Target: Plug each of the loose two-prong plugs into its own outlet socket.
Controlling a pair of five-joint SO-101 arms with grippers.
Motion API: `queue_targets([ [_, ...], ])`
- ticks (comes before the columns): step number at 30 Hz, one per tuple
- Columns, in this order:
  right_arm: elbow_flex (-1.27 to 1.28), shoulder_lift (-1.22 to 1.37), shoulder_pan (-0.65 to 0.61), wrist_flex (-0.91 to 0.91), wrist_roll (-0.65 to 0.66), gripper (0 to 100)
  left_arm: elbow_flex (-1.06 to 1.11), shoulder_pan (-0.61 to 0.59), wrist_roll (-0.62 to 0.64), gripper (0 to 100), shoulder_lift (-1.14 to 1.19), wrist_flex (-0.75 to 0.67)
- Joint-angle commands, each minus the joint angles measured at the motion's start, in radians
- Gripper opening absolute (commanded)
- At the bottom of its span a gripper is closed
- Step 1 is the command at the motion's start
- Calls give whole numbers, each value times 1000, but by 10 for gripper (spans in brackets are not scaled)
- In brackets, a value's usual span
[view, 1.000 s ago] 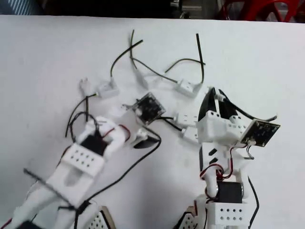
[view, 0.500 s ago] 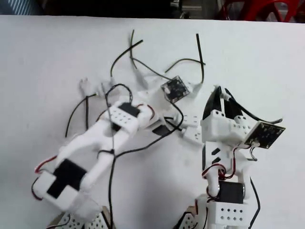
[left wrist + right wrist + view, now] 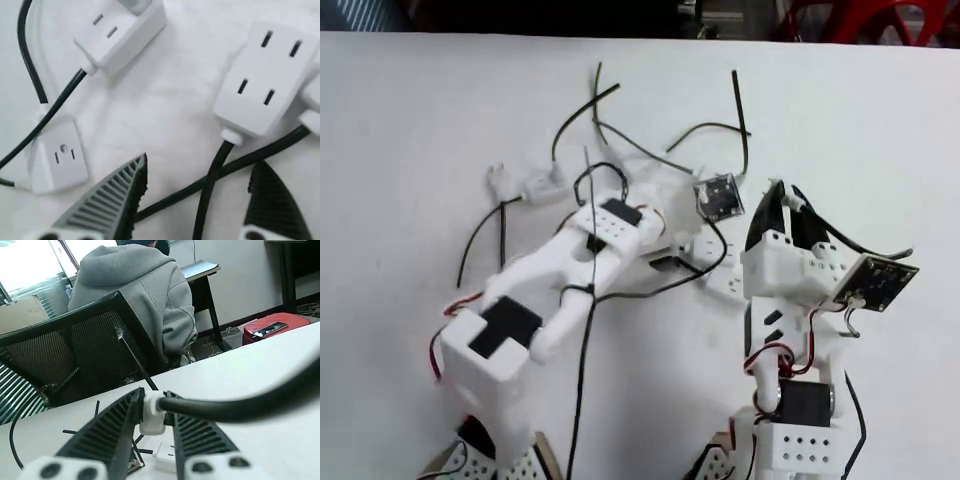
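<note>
High view: left arm (image 3: 590, 250) is stretched across the counter (image 3: 420, 120) to the cluster of white socket blocks (image 3: 705, 248) in the middle. My read is that it's there to pin a block down for insertion. Right arm (image 3: 790, 270) stands just beside the same cluster. Another socket (image 3: 542, 185) lies well apart to the side, with loose black cords (image 3: 620, 140) tangled behind, a snag risk.

Left wrist view: left end effector (image 3: 195, 200) has its jaws apart, gripping nothing. It hovers over the black lead (image 3: 210, 175) of a double socket block (image 3: 265, 75). That lead runs between the jaws, so closing now would likely catch cable, not the body. A single socket (image 3: 56, 156) and a third one (image 3: 120, 30) lie near.

Right wrist view: right end effector (image 3: 155, 435) is clamped on a white plug (image 3: 151, 415), held clear above the counter. Its cord (image 3: 240, 402) trails off sideways. Prongs are hidden, so I can't judge alignment.
</note>
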Motion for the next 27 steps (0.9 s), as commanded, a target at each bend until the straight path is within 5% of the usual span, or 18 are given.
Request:
queue_targets([
  [1,-8,-7,7,-21,0,17,-80,21,-37,274,10,132],
  [8,-8,-7,8,-21,2,17,-97,53,-206,166,10,308],
  [27,-8,-7,10,-19,5,17,-97,96,-206,22,1,514],
])
